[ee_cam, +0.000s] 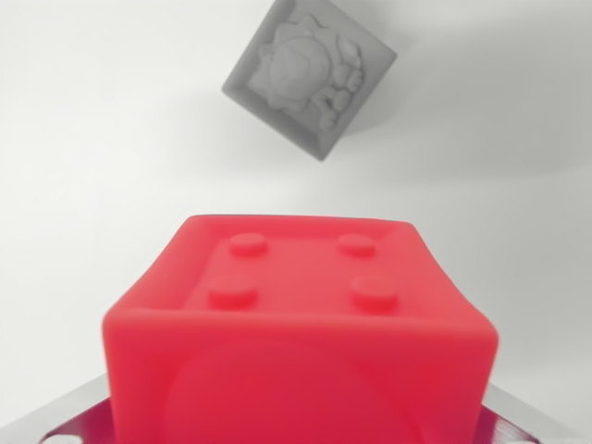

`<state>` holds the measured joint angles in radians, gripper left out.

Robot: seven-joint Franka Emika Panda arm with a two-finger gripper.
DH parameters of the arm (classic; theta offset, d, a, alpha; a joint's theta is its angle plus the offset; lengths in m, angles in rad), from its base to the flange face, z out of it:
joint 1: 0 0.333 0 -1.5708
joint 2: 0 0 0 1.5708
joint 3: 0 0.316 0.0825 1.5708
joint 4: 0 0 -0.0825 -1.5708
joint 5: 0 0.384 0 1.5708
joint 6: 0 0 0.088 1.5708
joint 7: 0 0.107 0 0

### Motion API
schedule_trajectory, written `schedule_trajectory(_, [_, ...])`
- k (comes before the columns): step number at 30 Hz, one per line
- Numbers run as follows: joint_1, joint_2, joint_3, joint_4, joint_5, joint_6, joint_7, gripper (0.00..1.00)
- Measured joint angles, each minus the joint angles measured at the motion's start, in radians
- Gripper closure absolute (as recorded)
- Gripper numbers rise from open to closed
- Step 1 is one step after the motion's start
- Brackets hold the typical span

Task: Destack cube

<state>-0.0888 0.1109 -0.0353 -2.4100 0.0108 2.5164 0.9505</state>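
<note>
You hold the red studded plastic cube (pixel 301 324) near the camera, grip state I cannot tell; lower it level, well apart from the grey embossed cube (pixel 310 79).

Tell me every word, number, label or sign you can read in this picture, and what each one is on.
There are none to read.
The grey cube carries a raised picture, seemingly a cartoon figure, but no letters or numbers.
The red cube shows four round studs on top and a blurred round relief on its near face, no writing.
The metal parts at the bottom edge bear no legible marking.
</note>
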Motion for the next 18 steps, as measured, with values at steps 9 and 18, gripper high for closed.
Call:
schedule_trajectory(9, [0.002, -0.008, 0.000, -0.014, 0.000, 0.006, 0.062, 1.00])
schedule_trajectory(18, [0.003, -0.015, 0.000, -0.027, -0.001, 0.012, 0.124, 1.00])
